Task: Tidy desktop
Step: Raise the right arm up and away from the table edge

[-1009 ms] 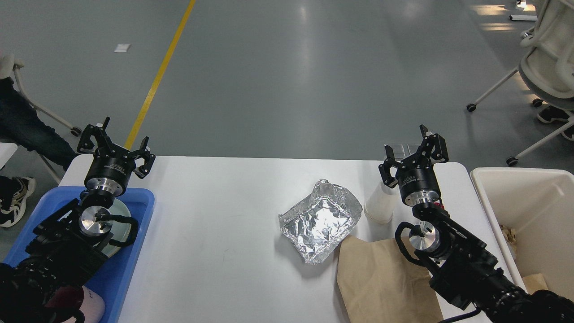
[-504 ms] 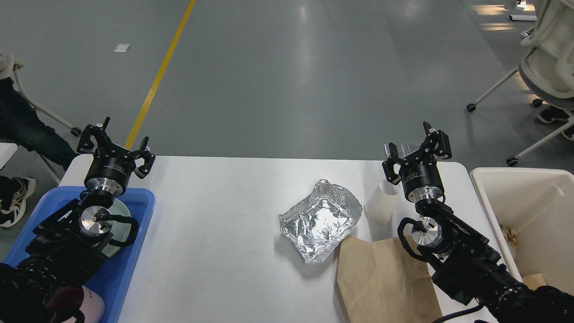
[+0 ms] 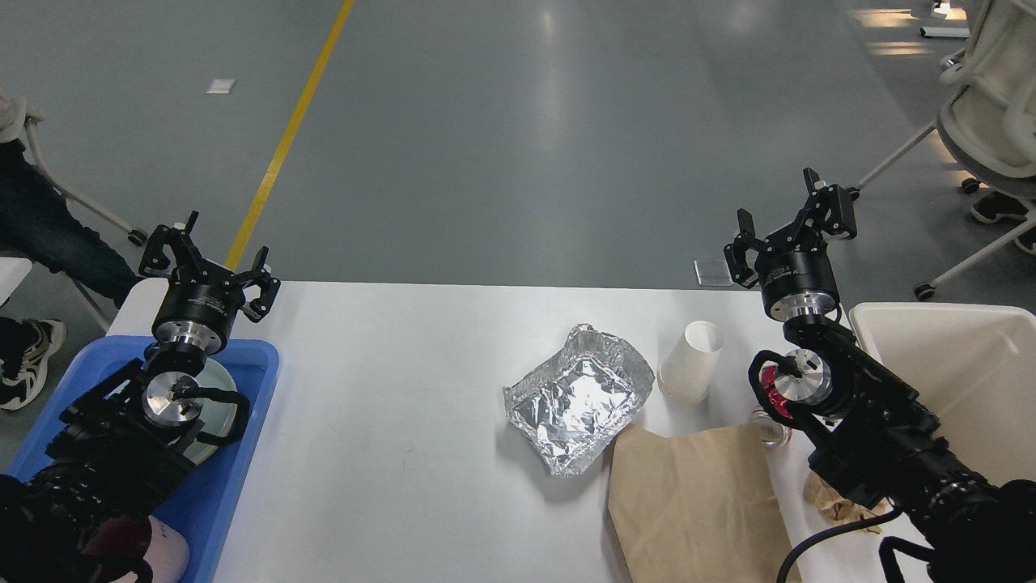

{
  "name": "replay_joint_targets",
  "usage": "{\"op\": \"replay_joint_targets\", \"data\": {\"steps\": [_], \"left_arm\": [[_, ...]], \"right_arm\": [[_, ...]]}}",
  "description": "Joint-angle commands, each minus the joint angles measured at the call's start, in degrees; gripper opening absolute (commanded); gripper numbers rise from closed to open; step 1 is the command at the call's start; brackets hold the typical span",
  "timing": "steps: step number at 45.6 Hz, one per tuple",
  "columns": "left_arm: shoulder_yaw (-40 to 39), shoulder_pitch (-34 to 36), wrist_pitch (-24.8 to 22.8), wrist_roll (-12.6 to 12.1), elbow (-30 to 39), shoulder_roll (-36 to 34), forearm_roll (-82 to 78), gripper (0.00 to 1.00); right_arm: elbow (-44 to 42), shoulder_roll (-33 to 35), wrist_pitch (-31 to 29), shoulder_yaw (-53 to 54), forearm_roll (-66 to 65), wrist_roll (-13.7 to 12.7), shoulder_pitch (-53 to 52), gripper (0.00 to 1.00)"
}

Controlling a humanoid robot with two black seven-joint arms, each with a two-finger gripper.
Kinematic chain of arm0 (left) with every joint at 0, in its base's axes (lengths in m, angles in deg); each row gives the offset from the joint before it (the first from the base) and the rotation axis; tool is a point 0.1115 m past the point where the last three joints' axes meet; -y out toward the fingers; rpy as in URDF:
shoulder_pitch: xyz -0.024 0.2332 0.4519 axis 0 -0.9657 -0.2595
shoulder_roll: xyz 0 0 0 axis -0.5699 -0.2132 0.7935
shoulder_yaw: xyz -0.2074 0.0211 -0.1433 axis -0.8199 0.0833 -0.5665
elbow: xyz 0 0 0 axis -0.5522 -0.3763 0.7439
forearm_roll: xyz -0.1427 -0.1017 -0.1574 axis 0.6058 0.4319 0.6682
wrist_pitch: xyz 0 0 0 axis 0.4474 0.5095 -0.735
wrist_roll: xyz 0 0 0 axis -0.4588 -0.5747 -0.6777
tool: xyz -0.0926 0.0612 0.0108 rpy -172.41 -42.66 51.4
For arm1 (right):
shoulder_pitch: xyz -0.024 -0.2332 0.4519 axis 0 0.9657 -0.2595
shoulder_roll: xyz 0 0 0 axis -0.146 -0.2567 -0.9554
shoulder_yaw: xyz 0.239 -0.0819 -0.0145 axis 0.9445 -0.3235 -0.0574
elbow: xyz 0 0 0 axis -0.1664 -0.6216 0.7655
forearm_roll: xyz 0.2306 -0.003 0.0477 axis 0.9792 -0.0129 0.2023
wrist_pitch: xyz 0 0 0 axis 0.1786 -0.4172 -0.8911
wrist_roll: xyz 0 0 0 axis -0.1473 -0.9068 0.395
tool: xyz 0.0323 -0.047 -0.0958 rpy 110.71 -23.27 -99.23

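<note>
The white desktop [image 3: 388, 405] spans the view. A crumpled foil tray [image 3: 579, 397] lies at its middle, a white paper cup [image 3: 690, 360] stands just right of it, and a brown paper bag [image 3: 696, 506] lies flat at the front. My right gripper [image 3: 789, 228] hovers open and empty above the table's far right corner, beyond the cup. Over the far left corner my left gripper [image 3: 206, 255] stands open, holding nothing.
A blue tray [image 3: 243, 405] with a round pale green plate sits at the left edge under my left arm. A cream bin [image 3: 955, 356] stands off the right end. A small red-and-clear item [image 3: 773, 417] and a crumpled paper scrap [image 3: 838, 498] lie beside my right arm. Chairs stand around.
My right gripper has risen and swung right and away from the paper cup, uncovering the cup, the red-and-clear item and the paper scrap. The left arm has stayed still.
</note>
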Motion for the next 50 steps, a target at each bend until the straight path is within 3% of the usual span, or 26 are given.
{"op": "replay_joint_targets", "data": {"steps": [1,13,29,50], "left_arm": [[0.0,0.0,0.0,0.0,0.0,0.0,0.0,0.96],[0.0,0.0,0.0,0.0,0.0,0.0,0.0,0.96],[0.0,0.0,0.0,0.0,0.0,0.0,0.0,0.96],[0.0,0.0,0.0,0.0,0.0,0.0,0.0,0.96]], "right_arm": [[-2.29,-0.12,-0.06,0.09,0.6,0.0,0.49,1.0],[-4.4,0.06,-0.24,0.0,0.78,0.0,0.23,1.0],[-4.23,6.82,-1.29,-0.09,0.87,0.0,2.96,1.0],[-3.26,7.09,-2.61,-0.09,0.78,0.26,1.37,1.0]]}}
